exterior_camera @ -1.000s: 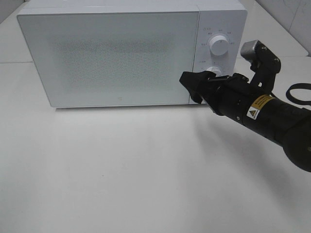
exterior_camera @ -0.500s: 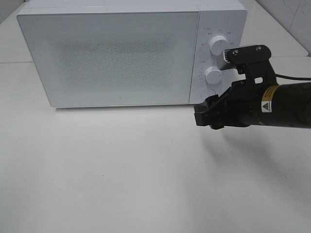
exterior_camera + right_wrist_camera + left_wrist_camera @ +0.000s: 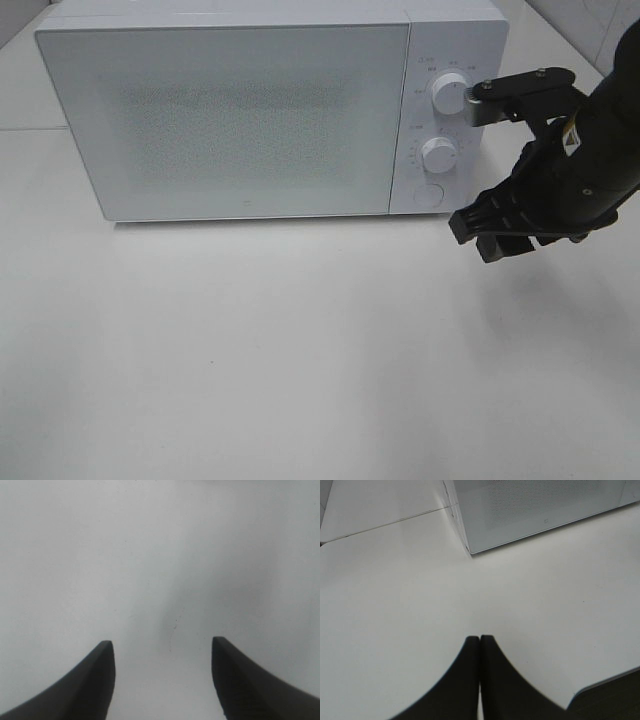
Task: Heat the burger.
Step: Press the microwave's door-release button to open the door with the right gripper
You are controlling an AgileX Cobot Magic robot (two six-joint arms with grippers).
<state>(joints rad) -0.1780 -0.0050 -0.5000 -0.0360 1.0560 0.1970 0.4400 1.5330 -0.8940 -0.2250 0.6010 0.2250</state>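
White microwave [image 3: 230, 110], door shut; burger unseen, possibly inside. Right gripper [image 3: 485, 238] spread, empty, just right of microwave panel; left gripper [image 3: 480, 639] closed. Risk: wide jaws clip lower knob [image 3: 438, 153], altering setting.

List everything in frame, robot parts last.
microwave: 1, white, back of the table, door shut
knobs: 2, white, one above the other on the microwave's right panel
round button: 1, white, below the lower knob
table: 1, white, under everything
burger: none visible in any view
left end effector: 1, black, shut and empty, above bare table near a microwave corner
right end effector: 1, black, open and empty, above the table off the microwave's front right
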